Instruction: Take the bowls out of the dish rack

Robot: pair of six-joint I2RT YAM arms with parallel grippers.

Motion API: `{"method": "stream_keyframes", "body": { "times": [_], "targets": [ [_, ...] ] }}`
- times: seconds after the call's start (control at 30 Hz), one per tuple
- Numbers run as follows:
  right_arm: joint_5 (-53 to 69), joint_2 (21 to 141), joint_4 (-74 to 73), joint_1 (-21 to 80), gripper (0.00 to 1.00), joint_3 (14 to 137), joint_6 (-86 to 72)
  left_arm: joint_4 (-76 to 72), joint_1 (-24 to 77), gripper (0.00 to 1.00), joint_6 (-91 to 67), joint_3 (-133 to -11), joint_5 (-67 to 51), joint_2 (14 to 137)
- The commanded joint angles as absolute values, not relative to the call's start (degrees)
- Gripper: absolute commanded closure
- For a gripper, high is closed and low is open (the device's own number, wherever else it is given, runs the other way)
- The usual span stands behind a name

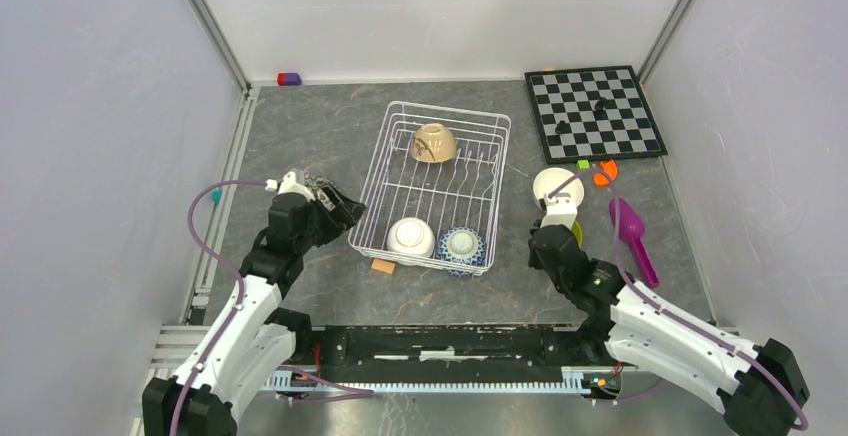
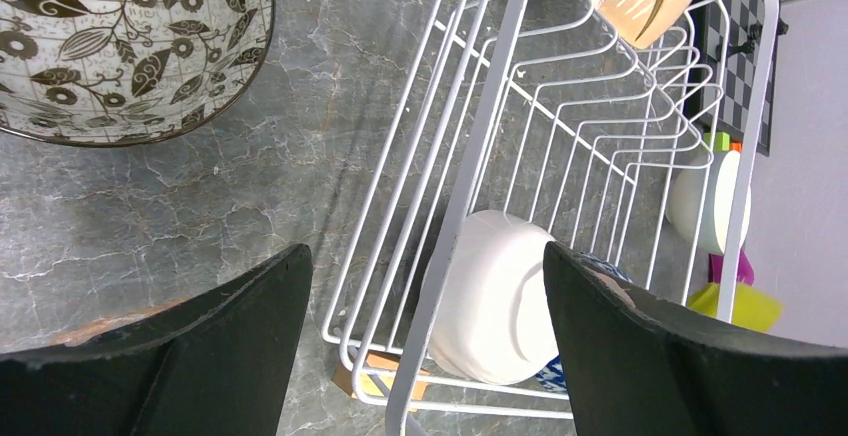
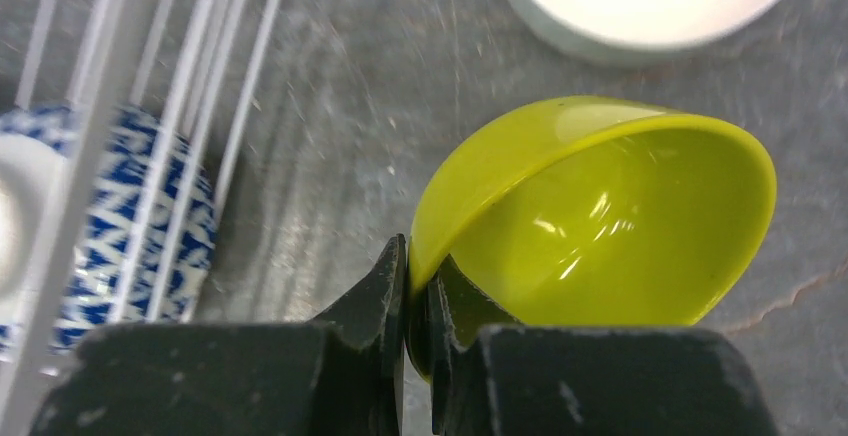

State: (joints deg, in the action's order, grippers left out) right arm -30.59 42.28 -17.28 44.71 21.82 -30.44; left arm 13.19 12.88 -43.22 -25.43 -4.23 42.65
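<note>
- Gripping the near rim of the yellow-green bowl [image 3: 600,226], the right gripper [image 3: 415,281] has its fingers pinched tight on the edge. The bowl sits tilted over the table, just right of the dish rack [image 1: 432,188].
- Three bowls are in the rack. The tan bowl [image 1: 434,143] is on its side at the far end. The white bowl [image 1: 411,237] and the blue-and-white bowl [image 1: 461,246] are side by side at the near end.
- A second white bowl [image 1: 557,186] stands upright on the table just beyond the yellow-green one.
- The left gripper [image 2: 425,256] hangs with its jaws spread wide and nothing between them, beside the rack's near left corner.
- A leaf-patterned bowl [image 2: 120,46] rests on the table left of the rack, near that gripper.
- The purple scoop [image 1: 632,241] lies to the right, and the chessboard [image 1: 594,111] is at the far right.
</note>
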Motion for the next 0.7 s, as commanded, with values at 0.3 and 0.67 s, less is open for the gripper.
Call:
{"method": "stream_keyframes", "body": {
  "times": [0.3,0.67],
  "targets": [
    [-33.10,54.18,-20.64,44.53,0.99,22.11,-37.13,12.79,13.02,0.09,-44.21,-26.63,-4.97,40.67],
    [-36.85,57.73,-21.77,44.55,0.85,25.62,-34.89,14.08,13.01,0.09,-44.03,-27.58,-5.30,39.47]
  ]
}}
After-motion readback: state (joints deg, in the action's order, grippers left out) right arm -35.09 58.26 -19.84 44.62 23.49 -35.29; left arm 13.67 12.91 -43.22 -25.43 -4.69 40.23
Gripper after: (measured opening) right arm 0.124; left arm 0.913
